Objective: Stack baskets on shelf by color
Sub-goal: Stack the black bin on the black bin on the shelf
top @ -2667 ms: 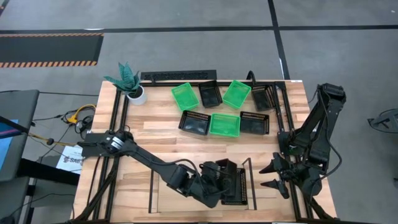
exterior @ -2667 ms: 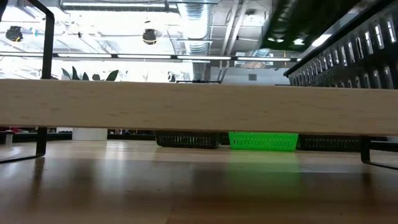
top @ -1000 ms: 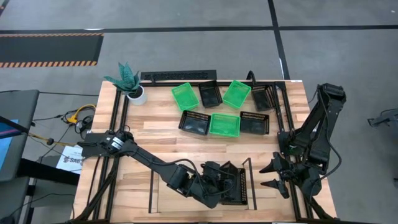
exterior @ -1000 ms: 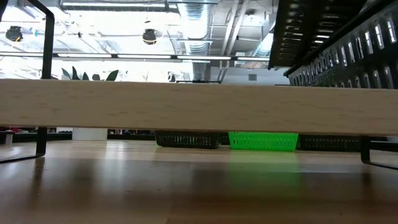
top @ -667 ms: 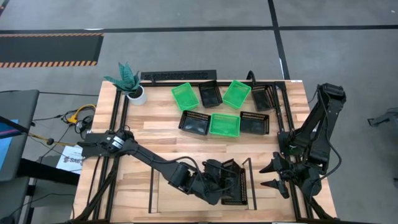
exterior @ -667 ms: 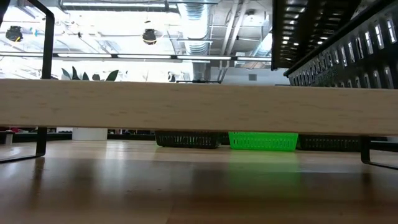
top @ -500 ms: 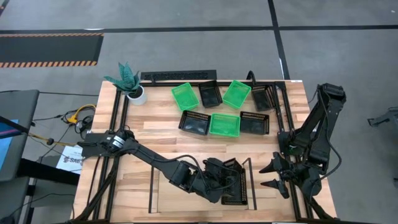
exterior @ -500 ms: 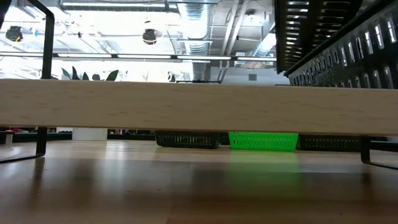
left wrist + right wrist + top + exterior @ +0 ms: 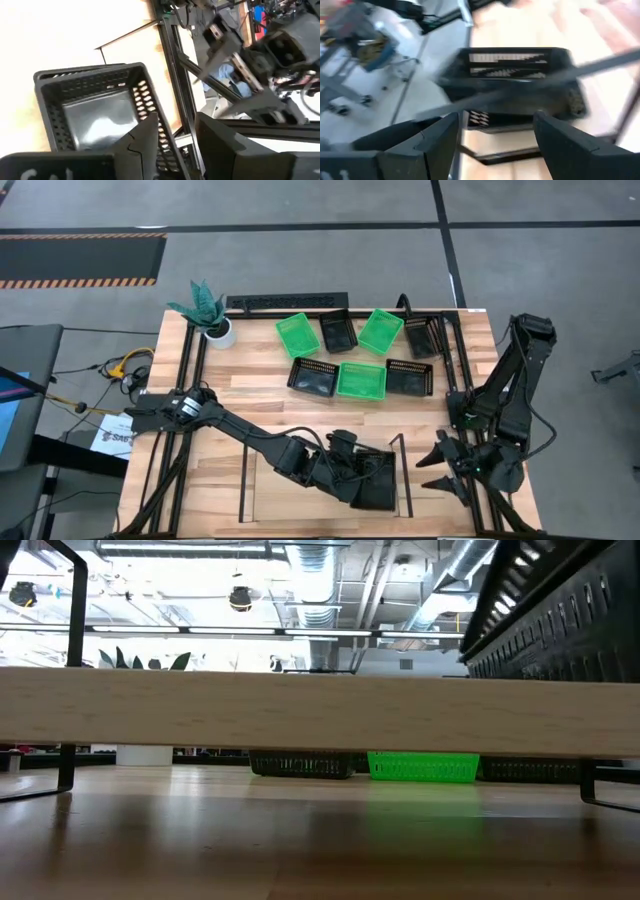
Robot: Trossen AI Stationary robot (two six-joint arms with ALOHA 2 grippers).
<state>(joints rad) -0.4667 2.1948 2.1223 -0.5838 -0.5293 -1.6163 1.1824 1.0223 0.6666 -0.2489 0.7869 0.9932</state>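
A black basket [image 9: 376, 482] lies level at the right end of the shelf [image 9: 255, 485], over another black basket whose mesh wall shows in the low view [image 9: 560, 645]. My left gripper [image 9: 347, 461] is open at this basket's left wall. In the left wrist view [image 9: 177, 125], one finger [image 9: 145, 137] is inside the basket [image 9: 95, 117] and the other [image 9: 220, 145] is outside, with a gap to the wall. My right gripper [image 9: 446, 472] is open and empty beside the shelf's right wire end. Three green baskets [image 9: 361, 379] and several black ones [image 9: 313, 376] rest on the table's far half.
A white pot with a green plant [image 9: 207, 315] stands at the far left, and a long black bar [image 9: 285, 301] lies along the far edge. The shelf's board [image 9: 300, 710] is bare left of the black baskets. Black frame rails run down the table's left and right sides.
The black basket at the shelf's right end has tipped from tilted to level and sits lower over the basket beneath. My left gripper has shifted slightly toward the far edge with it. My right gripper has moved a little toward the near edge.
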